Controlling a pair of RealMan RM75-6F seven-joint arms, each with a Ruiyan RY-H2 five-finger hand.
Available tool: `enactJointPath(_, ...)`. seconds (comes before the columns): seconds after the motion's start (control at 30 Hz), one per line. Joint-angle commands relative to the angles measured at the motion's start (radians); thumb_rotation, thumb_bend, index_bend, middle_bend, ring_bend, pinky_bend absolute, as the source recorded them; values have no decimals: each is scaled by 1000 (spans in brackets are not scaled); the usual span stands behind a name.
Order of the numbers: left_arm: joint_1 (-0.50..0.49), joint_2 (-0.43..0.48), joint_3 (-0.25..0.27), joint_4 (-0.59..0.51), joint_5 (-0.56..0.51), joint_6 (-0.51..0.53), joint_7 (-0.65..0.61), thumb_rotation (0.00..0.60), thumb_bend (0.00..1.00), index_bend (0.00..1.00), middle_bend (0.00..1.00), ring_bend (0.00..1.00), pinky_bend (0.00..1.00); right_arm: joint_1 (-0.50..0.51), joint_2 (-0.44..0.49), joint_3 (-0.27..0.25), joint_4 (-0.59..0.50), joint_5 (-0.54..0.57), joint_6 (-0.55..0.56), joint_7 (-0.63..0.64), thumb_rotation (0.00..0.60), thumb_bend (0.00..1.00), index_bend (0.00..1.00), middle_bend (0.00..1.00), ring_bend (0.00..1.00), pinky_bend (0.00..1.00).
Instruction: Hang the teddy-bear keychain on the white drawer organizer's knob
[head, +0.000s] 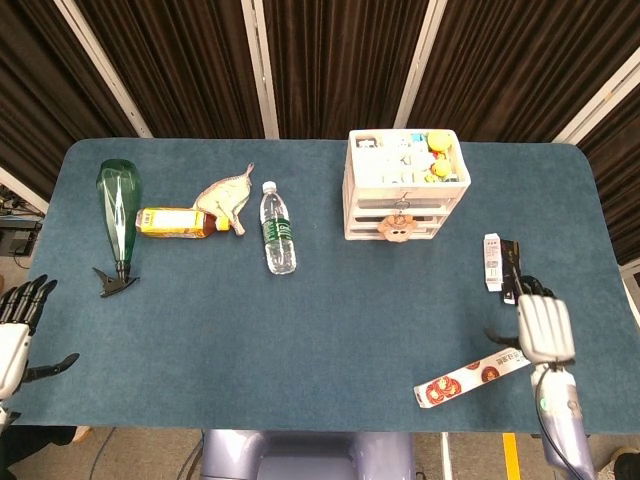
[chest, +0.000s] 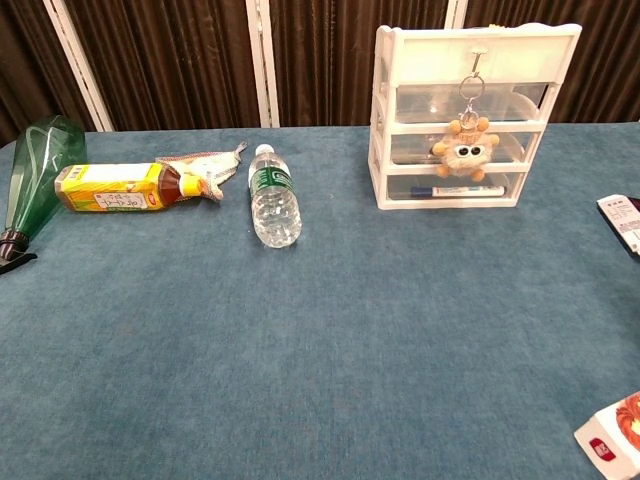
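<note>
Your teddy-bear keychain (chest: 465, 153) hangs by its ring and short chain from the knob (chest: 479, 54) of the top drawer of the white drawer organizer (chest: 405, 120), dangling in front of the middle drawer. Your right hand (head: 543, 328) holds nothing; it hovers near the table's (head: 330, 320) front right edge, back of the hand up and fingers slightly apart, well apart from the organizer and just beside a long flat packet (head: 470, 375). Your left hand (head: 17, 330) is off the table's front left corner, fingers spread and empty. On the left half of the table you have a green bottle (head: 117, 210), a yellow drink bottle (head: 180, 222), and a clear water bottle (head: 277, 228) lying on their sides.
</note>
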Motion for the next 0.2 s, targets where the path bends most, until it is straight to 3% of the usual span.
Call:
enactJointPath(0.03, 11, -1, 10, -1, 24, 21, 9, 600, 0, 0, 0, 0, 0, -82, 74, -108, 11, -159, 45, 74, 600, 0, 0, 0, 0, 23)
enactJointPath(0.2, 24, 6, 18, -13, 45, 48, 14, 600, 0, 0, 0, 0, 0, -145, 87, -153, 67, -273, 123, 112, 600, 0, 0, 0, 0, 0)
